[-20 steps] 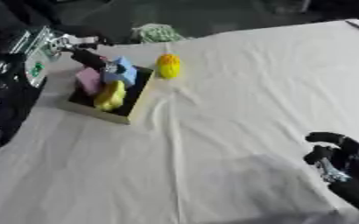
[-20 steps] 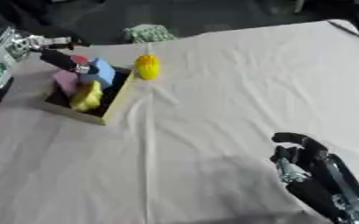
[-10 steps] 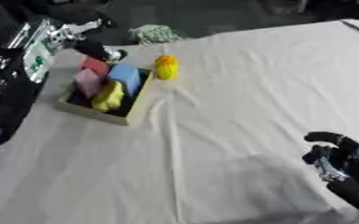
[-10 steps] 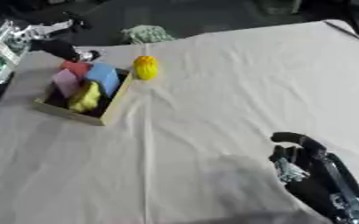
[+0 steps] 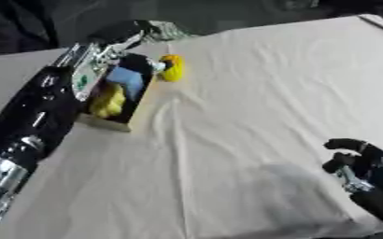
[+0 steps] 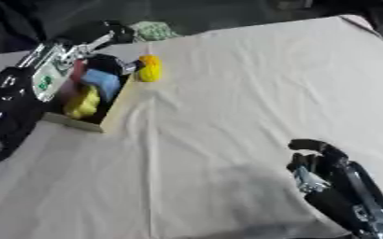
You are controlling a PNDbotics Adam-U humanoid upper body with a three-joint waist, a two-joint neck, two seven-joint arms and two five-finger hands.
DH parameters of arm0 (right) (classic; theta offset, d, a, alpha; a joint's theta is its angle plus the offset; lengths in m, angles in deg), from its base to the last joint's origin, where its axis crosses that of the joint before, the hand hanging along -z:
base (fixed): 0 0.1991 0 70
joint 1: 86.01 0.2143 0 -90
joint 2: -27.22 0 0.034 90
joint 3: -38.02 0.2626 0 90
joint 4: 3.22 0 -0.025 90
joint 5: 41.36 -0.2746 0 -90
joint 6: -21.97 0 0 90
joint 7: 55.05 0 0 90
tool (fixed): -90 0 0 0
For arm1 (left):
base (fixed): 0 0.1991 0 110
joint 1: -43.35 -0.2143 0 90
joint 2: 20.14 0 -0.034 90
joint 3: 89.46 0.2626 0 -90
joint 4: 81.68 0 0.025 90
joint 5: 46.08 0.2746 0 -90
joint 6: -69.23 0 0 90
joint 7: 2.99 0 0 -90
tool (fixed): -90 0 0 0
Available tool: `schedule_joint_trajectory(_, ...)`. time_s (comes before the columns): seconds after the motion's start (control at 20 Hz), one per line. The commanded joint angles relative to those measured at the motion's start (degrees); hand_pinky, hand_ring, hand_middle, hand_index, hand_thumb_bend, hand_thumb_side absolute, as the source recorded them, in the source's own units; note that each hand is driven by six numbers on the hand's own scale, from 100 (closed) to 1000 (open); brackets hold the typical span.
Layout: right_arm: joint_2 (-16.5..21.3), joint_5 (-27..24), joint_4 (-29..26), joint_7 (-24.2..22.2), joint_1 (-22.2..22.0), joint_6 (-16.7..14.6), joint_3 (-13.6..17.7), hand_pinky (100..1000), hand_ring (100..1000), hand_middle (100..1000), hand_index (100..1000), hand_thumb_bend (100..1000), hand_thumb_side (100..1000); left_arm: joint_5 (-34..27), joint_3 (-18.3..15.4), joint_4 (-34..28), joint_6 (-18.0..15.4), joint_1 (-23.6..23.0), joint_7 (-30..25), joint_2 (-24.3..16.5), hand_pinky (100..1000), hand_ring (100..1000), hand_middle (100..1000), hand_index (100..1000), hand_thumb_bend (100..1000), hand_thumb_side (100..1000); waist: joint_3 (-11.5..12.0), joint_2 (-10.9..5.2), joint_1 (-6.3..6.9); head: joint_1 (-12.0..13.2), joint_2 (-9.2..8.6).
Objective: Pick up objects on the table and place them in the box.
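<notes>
Your left arm swung in over the box (image 5: pixel 138 113) since half a second back, left hand (image 6: pixel 117 33) past its far end, fingers visible and open; camera tilted too. Yellow object (image 6: pixel 150 69) sat just beside the box's far corner on the cloth (image 5: pixel 252 93), still out, rounded. Right hand (image 6: pixel 322 163) idled curled, holding nothing, lower right.
</notes>
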Motion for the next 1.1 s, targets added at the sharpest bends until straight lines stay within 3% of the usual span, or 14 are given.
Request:
schedule_joint_trajectory(0.05,0.39,-0.61,-0.86,-0.30,0.76,-0.15,0.03,621,587,724,770,100,369,2.13,-0.07,0.23,0.14,1.27,1.10,-0.30,880,858,875,950,453,673,-0.16,-0.60,-0.29,0.14,-0.85)
schedule_joint_trajectory(0.35,0.13,-0.85,-0.97,-0.49,1.26,-0.09,-0.15,621,587,724,770,100,377,7.38,-0.39,1.26,3.95,1.05,7.79,0.57,880,867,891,958,444,574,-0.87,0.03,-0.53,0.23,-1.45)
schedule_joint_trajectory(0.7,-0.29,-1.19,-1.19,-0.58,1.76,0.07,-0.27,621,587,724,770,100,396,11.94,-0.58,3.08,8.24,1.34,15.21,1.43,887,882,905,959,437,536,-1.70,1.22,-0.92,2.19,-2.76)
schedule_joint_trajectory(1.1,-0.65,-1.52,-1.42,-0.62,2.14,0.21,-0.27,621,586,723,770,100,404,12.82,-0.08,5.41,4.94,1.35,13.67,2.64,882,873,878,945,418,485,-2.58,2.19,-1.42,2.89,-3.58)
